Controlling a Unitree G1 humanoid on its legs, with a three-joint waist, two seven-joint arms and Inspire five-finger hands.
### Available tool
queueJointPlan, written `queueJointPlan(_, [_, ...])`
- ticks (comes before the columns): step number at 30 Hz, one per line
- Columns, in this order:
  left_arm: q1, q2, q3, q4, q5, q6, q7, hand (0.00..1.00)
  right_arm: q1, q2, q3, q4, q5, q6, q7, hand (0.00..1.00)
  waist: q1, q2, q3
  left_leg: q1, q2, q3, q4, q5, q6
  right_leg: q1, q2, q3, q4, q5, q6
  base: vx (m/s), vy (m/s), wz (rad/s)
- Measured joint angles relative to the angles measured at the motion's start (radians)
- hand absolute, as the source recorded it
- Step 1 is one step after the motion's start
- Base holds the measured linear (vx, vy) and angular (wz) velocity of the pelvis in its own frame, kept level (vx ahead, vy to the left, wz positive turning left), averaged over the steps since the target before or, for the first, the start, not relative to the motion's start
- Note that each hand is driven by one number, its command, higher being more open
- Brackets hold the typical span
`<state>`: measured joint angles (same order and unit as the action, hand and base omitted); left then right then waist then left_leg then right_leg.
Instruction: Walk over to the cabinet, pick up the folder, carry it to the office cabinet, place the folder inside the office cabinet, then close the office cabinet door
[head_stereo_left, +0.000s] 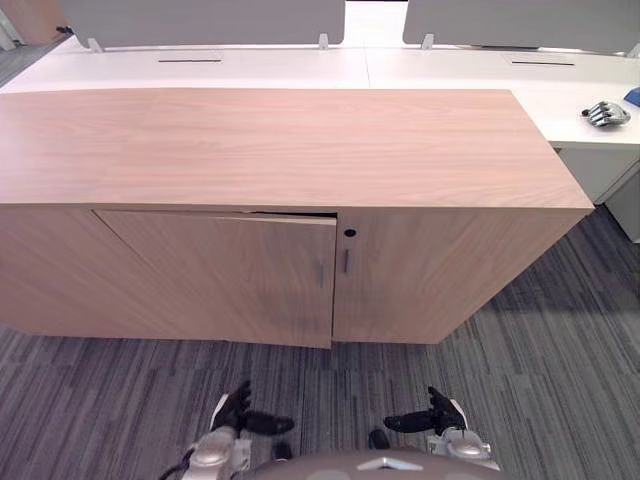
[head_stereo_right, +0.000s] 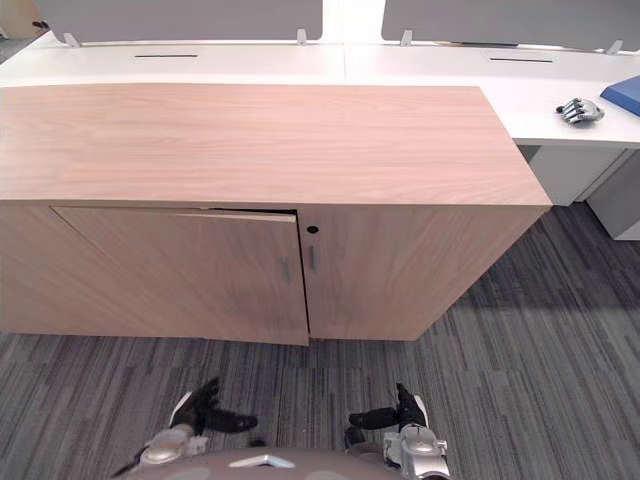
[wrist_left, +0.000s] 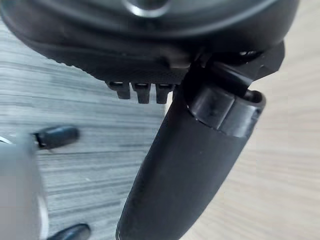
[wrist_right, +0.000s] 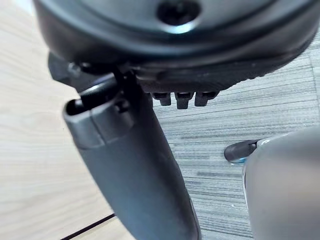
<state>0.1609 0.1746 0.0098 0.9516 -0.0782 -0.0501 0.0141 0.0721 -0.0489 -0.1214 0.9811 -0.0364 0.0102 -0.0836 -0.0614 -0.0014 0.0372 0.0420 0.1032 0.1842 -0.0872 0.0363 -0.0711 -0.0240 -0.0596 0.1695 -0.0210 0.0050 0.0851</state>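
Both hands empty, fingers loose and spread: left hand (head_stereo_left: 243, 412), right hand (head_stereo_left: 437, 412), near, low. Blue folder (head_stereo_right: 624, 94) lies far right on white desk (head_stereo_right: 450, 65), well apart from both. Cabinet (head_stereo_left: 280, 150) between; its left door (head_stereo_left: 230, 275) slightly ajar.

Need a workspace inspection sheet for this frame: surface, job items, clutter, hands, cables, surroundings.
Surface: cabinet top, wood, nothing seen on it.
Job's things: left door slightly ajar, gap along its top edge; right door shut; blue item at the right end of the white desk, possibly the folder, cannot tell.
Clutter: loose robot hand lying on the white desk.
Hands: left hand and right hand low before the cabinet, fingers relaxed, holding nothing.
Cables: thin dark one at the left wrist.
Surroundings: grey carpet; dividers behind the desk.
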Motion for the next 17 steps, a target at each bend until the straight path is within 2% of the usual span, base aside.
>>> queueJointPlan(17, [0.008, -0.044, 0.126, 0.079, 0.034, 0.017, 0.032, 1.0, -0.018, -0.001, -0.087, 0.076, 0.046, 0.012, -0.014, 1.0, 0.013, -0.001, 0.0, 0.026, -0.004, -0.026, -0.001, 0.002, 0.003, 0.039, -0.007, -0.028, 0.001, -0.002, 0.0, 0.0, 0.007, 0.04])
